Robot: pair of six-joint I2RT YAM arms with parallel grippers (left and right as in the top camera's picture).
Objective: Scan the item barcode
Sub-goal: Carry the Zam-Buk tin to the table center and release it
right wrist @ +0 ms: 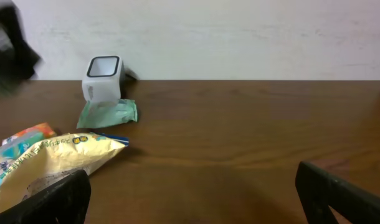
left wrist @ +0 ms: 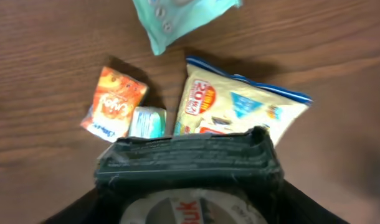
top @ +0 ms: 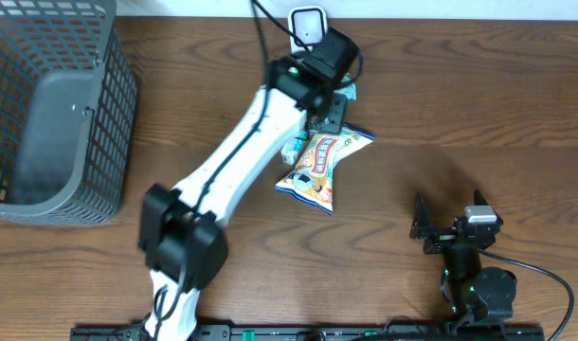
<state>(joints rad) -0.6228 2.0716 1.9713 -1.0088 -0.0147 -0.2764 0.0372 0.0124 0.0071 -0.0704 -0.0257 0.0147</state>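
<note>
Snack bag (top: 317,166) — left arm (top: 234,156) outstretched

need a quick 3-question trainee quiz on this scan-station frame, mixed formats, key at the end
1. True or false: the right gripper is holding the yellow snack bag.
2. What lies against the front of the white scanner? A) teal pouch B) drinks can C) banana
3. Short answer: which gripper is above the snack bag?
Key: 1 false, it is open, empty and away from the bag. 2 A. 3 the left gripper.
</note>
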